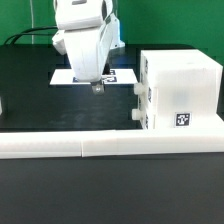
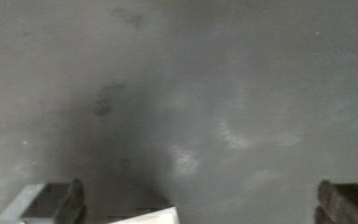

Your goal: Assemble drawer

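Note:
The drawer's white boxy housing (image 1: 178,90) stands on the black table at the exterior view's right, with a square tag on its near face. Two small knobs (image 1: 138,100) stick out of its side that faces the exterior view's left, so both trays sit in it. My gripper (image 1: 97,86) hangs over the table to the left of the housing, apart from it. In the wrist view my gripper (image 2: 201,205) is open and empty, its fingers (image 2: 60,202) spread wide over dark table.
The marker board (image 1: 70,76) lies flat behind my gripper; a white corner of it (image 2: 158,215) shows in the wrist view. A long low white border rail (image 1: 100,147) runs along the table's near edge.

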You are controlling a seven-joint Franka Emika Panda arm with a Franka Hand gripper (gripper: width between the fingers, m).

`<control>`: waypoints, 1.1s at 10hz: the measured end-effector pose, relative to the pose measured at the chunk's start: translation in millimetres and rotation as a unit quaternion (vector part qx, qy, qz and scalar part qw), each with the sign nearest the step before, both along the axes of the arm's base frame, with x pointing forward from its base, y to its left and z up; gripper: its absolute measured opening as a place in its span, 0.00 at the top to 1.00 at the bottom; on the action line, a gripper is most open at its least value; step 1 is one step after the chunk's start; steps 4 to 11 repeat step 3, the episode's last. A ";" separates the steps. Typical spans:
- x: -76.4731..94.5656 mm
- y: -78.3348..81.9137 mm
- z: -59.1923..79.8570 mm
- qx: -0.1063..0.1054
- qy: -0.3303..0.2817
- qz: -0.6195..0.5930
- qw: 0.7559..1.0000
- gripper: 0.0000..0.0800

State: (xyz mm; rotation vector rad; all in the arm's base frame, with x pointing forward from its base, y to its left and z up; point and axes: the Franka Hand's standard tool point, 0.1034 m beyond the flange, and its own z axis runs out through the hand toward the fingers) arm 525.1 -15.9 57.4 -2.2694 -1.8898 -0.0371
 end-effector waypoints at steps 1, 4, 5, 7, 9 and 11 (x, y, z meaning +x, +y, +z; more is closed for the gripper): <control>0.0 0.0 -0.9 0.000 0.000 0.000 1.000 0.19; -0.4 0.0 -1.3 0.000 0.001 0.000 1.000 0.19; -0.4 0.0 -1.3 0.000 0.001 0.000 1.000 0.19; -0.4 0.0 -1.3 0.000 0.001 0.000 1.000 0.19; -0.4 0.0 -1.3 0.000 0.001 0.000 1.000 0.19; -0.4 0.0 -1.3 0.000 0.001 0.000 1.000 0.19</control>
